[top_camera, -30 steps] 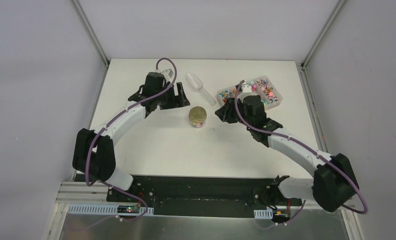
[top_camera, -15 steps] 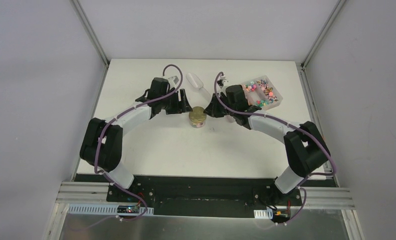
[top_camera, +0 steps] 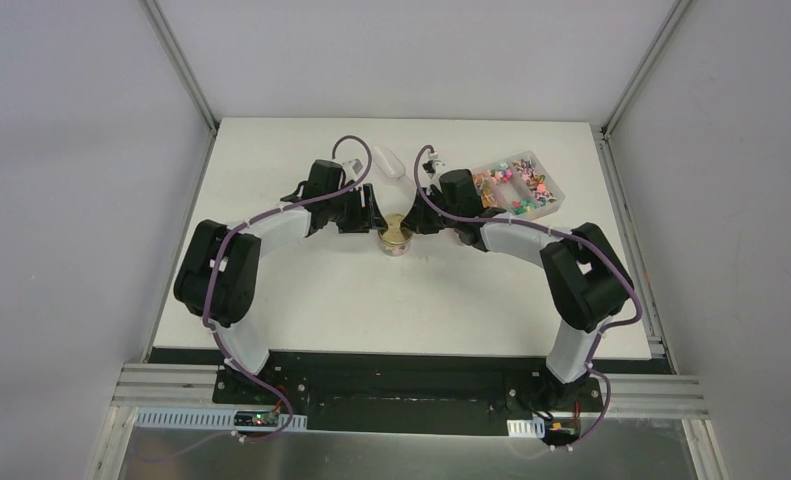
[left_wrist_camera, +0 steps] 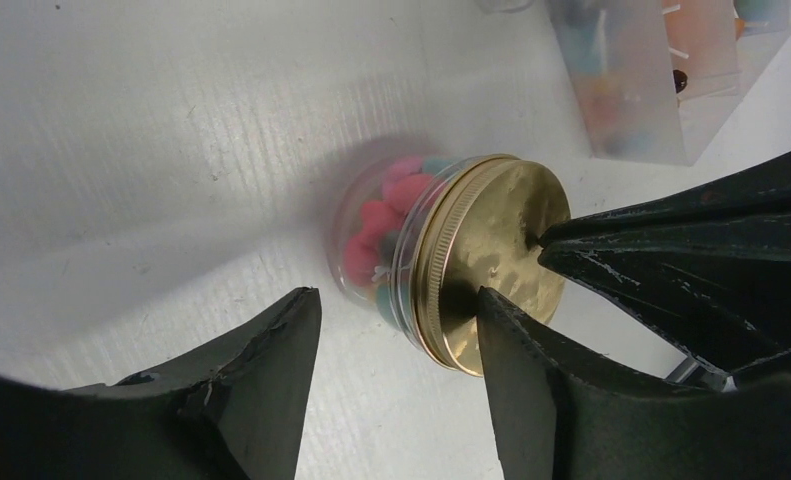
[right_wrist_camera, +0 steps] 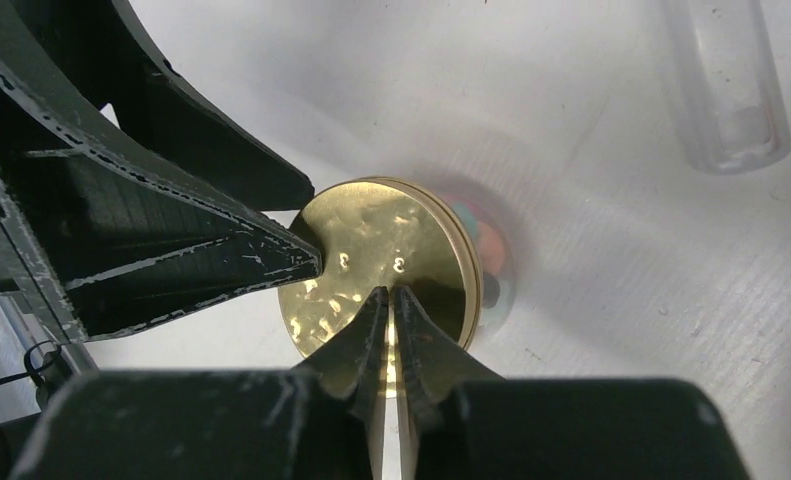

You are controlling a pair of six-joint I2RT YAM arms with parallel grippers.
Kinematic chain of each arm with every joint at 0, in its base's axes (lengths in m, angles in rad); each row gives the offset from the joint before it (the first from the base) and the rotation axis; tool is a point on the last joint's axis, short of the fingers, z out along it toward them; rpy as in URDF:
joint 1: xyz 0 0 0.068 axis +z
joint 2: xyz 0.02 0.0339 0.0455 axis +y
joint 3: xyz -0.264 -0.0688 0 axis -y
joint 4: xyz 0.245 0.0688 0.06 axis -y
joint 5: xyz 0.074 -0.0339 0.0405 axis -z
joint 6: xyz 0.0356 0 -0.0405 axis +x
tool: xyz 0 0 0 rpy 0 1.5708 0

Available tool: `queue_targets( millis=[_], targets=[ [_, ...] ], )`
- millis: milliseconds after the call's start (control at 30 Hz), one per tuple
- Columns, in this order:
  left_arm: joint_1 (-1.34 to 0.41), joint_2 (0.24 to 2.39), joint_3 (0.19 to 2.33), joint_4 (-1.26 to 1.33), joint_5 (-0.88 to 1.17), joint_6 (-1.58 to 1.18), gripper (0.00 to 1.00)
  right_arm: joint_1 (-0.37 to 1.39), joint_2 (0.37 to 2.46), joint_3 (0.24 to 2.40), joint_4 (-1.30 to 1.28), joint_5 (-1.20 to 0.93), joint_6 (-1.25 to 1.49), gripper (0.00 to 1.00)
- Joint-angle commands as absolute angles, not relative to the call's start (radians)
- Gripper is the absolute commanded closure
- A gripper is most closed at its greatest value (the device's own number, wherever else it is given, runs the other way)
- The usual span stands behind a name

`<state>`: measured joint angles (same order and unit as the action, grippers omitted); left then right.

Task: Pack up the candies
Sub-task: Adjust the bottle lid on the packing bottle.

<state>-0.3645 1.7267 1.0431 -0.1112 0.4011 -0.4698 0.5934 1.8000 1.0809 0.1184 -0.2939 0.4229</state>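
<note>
From above, the jar (top_camera: 395,246) stands mid-tabletop, somewhat nearer the far edge, with its gold lid (top_camera: 396,233) on. The left jaws and right jaws flank it from either side. The scoop (top_camera: 386,162) lies by the far edge, and the tray (top_camera: 554,200) in the far right corner holds plenty of loose candies (top_camera: 516,180). In the left wrist view, pink and teal candies (left_wrist_camera: 381,220) show through the jar's clear wall and seem to fill most of it. The left jaws stand spread with one tip at the lid and the other off to the side; whether they touch it I cannot tell. The right jaws reach in from the right with their point on the lid's top. In the right wrist view, the right jaws are pressed together with nothing between them, their tip over the lid (right_wrist_camera: 371,240), and one left finger (right_wrist_camera: 201,250) sits at the lid's rim. By my judgement the filling is done and the lid is being seated or tightened. Securing it is what remains, unless more candies from the tray are meant to go in.
</note>
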Motion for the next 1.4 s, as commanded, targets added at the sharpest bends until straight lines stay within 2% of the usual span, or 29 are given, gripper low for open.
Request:
queue_targets(
  millis=[0, 300, 533, 600, 767, 900, 1033, 1267, 1367],
  targets=[
    [-0.343, 1.77, 1.054, -0.118, 0.376, -0.467, 0.43, 0.588, 1.835, 1.032, 0.123, -0.259, 0.416, 0.93],
    [-0.275, 1.735, 0.845, -0.083, 0.383, -0.507, 0.53, 0.585, 1.843, 0.923, 0.176, -0.265, 0.423, 0.95],
    [-0.275, 1.762, 0.758, 0.085, 0.536, -0.57, 0.59, 0.584, 1.877, 0.905, 0.214, -0.314, 0.419, 0.95],
    [-0.275, 1.729, 0.777, 0.089, 0.55, -0.571, 0.58, 0.585, 1.874, 0.912, 0.214, -0.314, 0.416, 0.95],
    [-0.273, 1.661, 0.796, 0.087, 0.58, -0.577, 0.44, 0.585, 1.859, 0.921, 0.218, -0.304, 0.419, 0.95],
    [-0.275, 1.673, 0.759, 0.089, 0.562, -0.592, 0.44, 0.585, 1.859, 0.916, 0.223, -0.305, 0.42, 0.95],
    [-0.275, 1.732, 0.697, 0.139, 0.532, -0.624, 0.55, 0.584, 1.858, 0.886, 0.247, -0.304, 0.432, 0.96],
    [-0.282, 1.758, 0.586, 0.251, 0.482, -0.659, 0.89, 0.598, 1.863, 0.807, 0.338, -0.321, 0.47, 0.96],
    [-0.282, 1.744, 0.587, 0.244, 0.473, -0.646, 0.92, 0.602, 1.851, 0.791, 0.365, -0.327, 0.474, 0.96]
  ],
)
